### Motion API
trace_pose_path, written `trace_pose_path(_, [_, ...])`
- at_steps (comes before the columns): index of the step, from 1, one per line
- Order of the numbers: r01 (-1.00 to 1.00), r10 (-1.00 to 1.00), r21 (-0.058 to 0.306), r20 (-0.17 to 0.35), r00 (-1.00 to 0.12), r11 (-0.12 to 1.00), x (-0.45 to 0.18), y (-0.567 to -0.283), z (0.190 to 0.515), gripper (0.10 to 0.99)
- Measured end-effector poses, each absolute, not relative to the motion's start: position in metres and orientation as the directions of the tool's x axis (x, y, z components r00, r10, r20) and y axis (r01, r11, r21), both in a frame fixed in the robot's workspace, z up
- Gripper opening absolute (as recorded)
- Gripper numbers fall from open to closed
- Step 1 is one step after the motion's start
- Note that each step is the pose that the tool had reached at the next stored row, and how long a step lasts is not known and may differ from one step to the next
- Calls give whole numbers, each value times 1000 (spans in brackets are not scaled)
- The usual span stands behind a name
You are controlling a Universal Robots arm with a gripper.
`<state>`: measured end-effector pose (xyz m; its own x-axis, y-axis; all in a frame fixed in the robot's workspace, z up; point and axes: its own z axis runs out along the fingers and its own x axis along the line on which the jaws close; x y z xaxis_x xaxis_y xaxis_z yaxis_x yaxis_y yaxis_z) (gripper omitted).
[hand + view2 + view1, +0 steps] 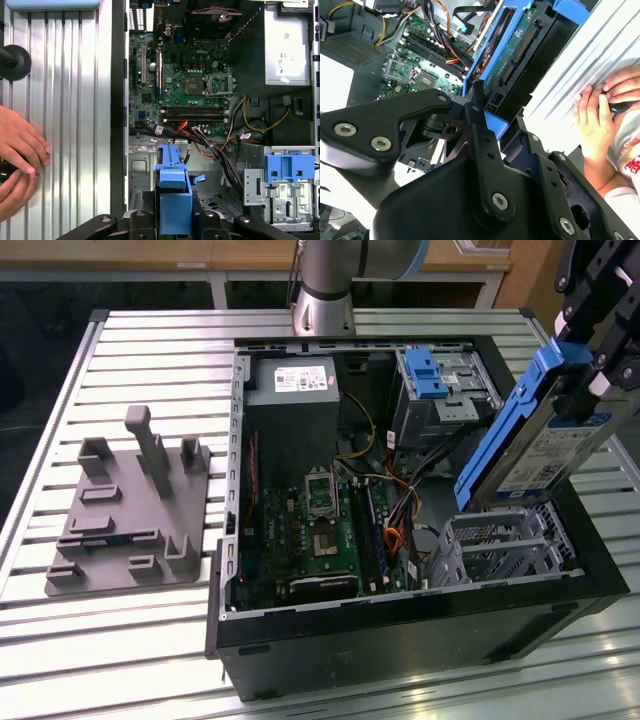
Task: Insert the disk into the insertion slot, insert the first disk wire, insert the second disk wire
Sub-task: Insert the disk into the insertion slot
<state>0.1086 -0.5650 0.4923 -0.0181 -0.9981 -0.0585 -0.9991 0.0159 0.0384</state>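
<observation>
Over the slot [505,545], at the case [420,640] corner on the exterior view's right, we see the disk [545,445] in the air. It is tilted steeply, upper end high and lower end close above the slot's top; whether they touch we cannot tell. We judge the task as barely begun: the disk is picked up and carried to the slot but not inside it, and the slot opening looks empty. No wire is plugged into the disk. A bundle of wires [210,145] lies loose in the case between the board [315,530] and the slot, and we cannot tell which are the disk's. So all three insertions are left to do. The tool [578,368] is closed on the disk's upper end, fingers clamped on the blue carrier; the first wrist view shows the carrier pinched between the fingers [135,220]. The second wrist view shows the disk's connector edge past the tool [487,127]. The arm's base [325,290] stands at the desk's [150,340] far edge. The wrist reaches in from the exterior view's upper right and is pitched down toward the case. The blue-latched bay [430,375] is untouched. A person's hands [20,150] are on the desk beside the case, apart from the tool. A grey fixture [130,510] sits on the desk, well apart.
</observation>
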Motion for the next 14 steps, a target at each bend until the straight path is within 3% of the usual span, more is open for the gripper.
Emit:
trace_pose_path(7, [-999,-998,36,-60,-18,16,109,-565,492,365])
trace_pose_path(14, [-1000,-998,-2,-60,-16,16,108,-565,492,365])
